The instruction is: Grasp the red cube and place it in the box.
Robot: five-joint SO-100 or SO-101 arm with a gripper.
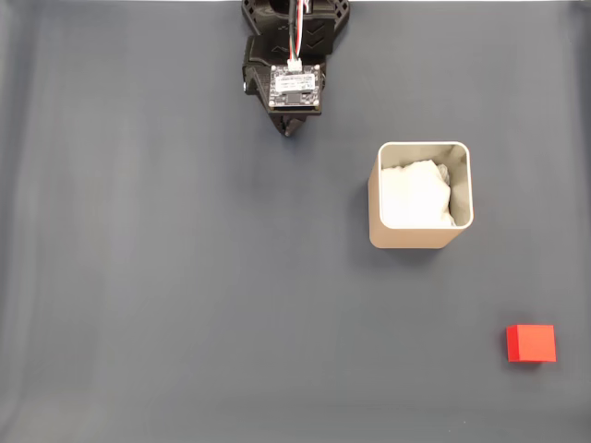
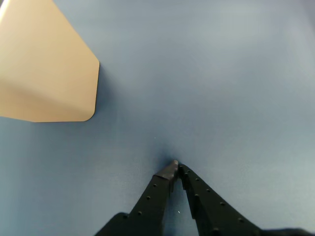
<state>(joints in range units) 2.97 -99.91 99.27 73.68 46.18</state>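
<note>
The red cube lies on the grey surface at the lower right of the fixed view, well apart from everything else. The beige box with white padding inside stands right of centre; its outer wall fills the upper left of the wrist view. My black gripper sits at the top centre of the fixed view, far from the cube and left of the box. In the wrist view the gripper is shut, its tips meeting just above the mat with nothing between them.
A plain grey mat covers the whole work area. The arm's base and a small circuit board sit at the top edge of the fixed view.
</note>
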